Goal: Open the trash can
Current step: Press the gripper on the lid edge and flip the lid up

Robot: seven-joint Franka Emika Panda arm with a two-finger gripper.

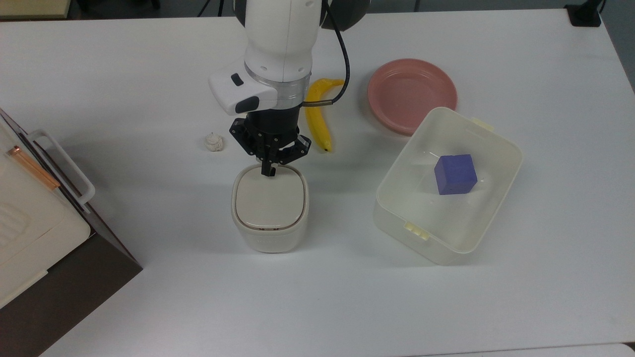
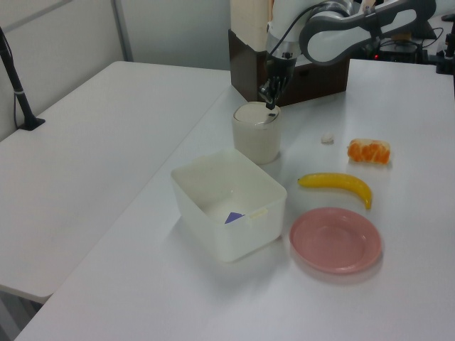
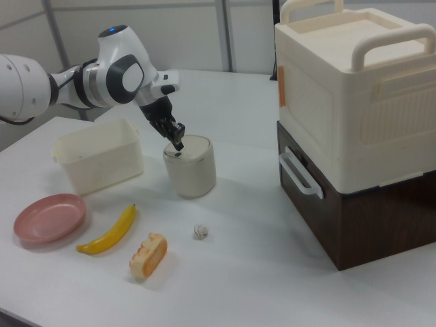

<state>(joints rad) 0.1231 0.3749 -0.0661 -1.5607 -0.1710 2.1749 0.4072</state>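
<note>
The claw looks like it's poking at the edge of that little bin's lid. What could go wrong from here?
The claw sits right at the lid's edge on the trash can, where the release button is. If the tip lands slightly off, the lid may simply stay shut. Pushing at one edge of a small freestanding bin could also tip or slide it on the table. And if the lid springs up, it might hit the claw just above it.
</note>
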